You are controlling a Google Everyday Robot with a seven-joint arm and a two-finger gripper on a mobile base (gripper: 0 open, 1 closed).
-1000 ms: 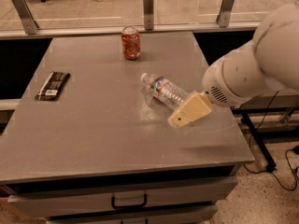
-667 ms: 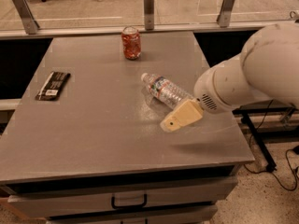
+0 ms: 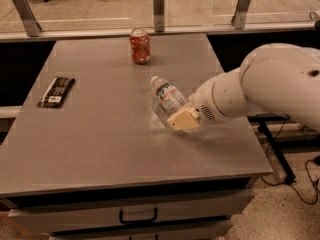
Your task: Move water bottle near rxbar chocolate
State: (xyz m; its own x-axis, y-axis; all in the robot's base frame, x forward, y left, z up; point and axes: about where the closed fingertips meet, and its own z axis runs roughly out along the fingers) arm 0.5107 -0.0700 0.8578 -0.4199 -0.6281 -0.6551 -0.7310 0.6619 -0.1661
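**Lying bottle, gripper at its base end**

Bottle (image 3: 167,96): on its side on the counter (image 3: 100,144), a little right of the counter's middle. The white cap points to 11 o'clock and the base to 5 o'clock. The label band wraps the mid-body, and the clear plastic shows faint ribs.

Gripper (image 3: 182,119): seen as a tan block at the bottle's 5 o'clock. It sits over the base end, so that end of the bottle is hidden behind it. It is low, close above the counter surface. Whether it clamps the bottle or only sits against it, I cannot tell.

Arm (image 3: 260,89): white and bulky. It comes in from 3 o'clock across the counter's right edge.

Bar (image 3: 56,91): flat on the counter at the bottle's 9 o'clock, close to the left edge. It is well apart from both bottle and gripper, with bare counter between them. Its long axis runs roughly 1 to 7 o'clock, with the white patch at the 7 o'clock end.

Can (image 3: 140,45): red and upright, at the bottle's 11 o'clock, near the counter's far edge. It does not touch the bottle.

Drawer (image 3: 138,216): below the counter's front edge at 6 o'clock, with a dark handle.
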